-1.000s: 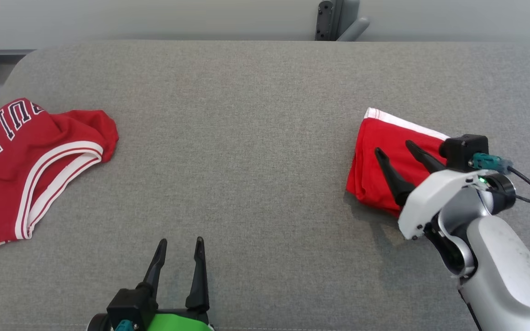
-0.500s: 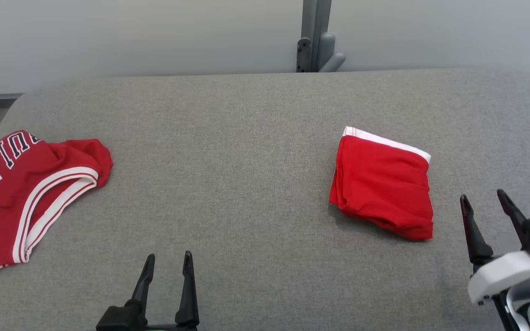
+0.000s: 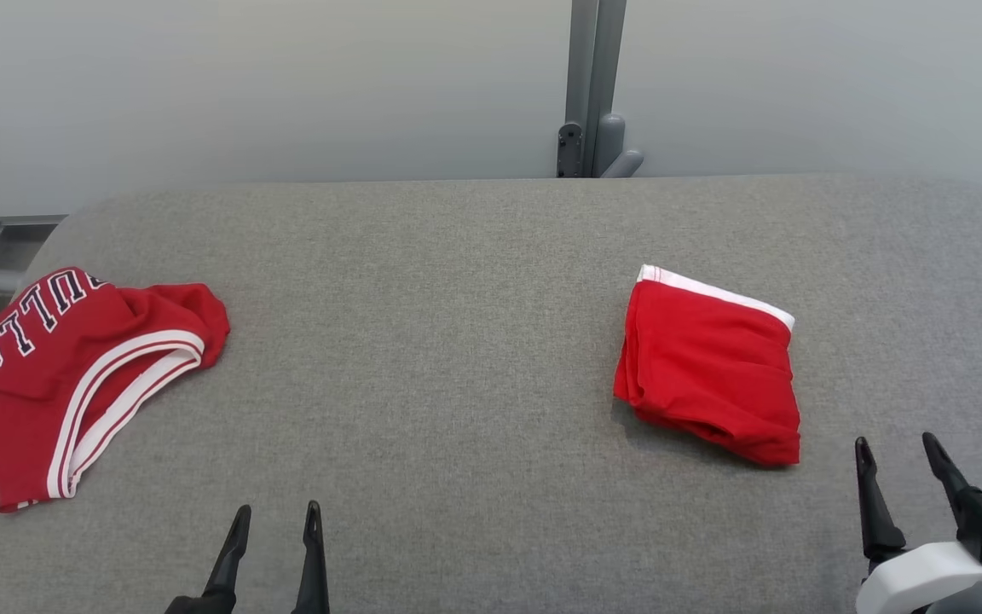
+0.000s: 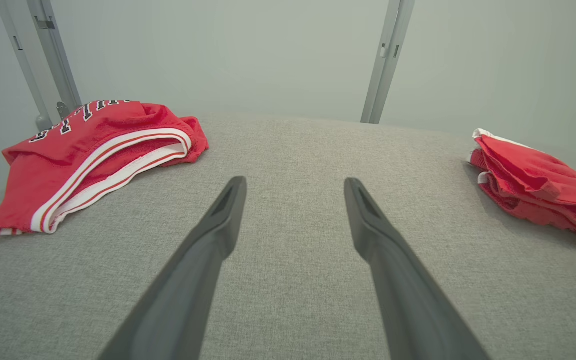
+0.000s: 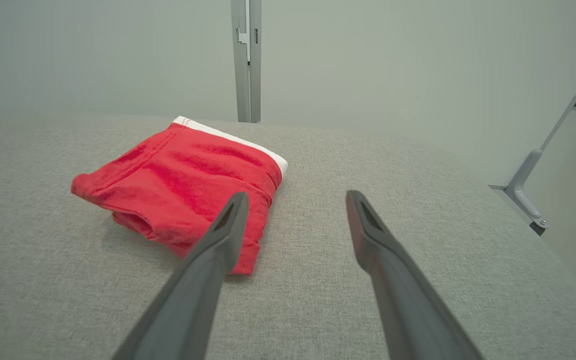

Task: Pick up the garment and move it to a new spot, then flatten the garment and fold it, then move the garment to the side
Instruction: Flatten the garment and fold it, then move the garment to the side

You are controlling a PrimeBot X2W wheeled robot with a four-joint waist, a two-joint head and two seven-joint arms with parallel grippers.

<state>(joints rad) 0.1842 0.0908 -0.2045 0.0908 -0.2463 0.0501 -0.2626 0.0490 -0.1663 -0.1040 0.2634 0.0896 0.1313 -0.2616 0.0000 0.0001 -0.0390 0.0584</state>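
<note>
- On the grey table (image 3: 457, 256), right side, the folded red garment (image 3: 713, 367) lies untouched.
- Right gripper (image 3: 893, 441) sits near it, fingers apart, empty.
- Left gripper (image 3: 278, 510) likewise spread.

The padded table (image 3: 474, 256) is overlooked by the head camera; wrist cameras are set low, facing the wall (image 3: 286, 85). The folded shorts (image 3: 708, 367), ahead-left of the right gripper (image 3: 894, 440), are shared.

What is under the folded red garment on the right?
The folded red garment lies flat on the grey table; nothing sticks out around it. Inside its folds is hidden.
</note>
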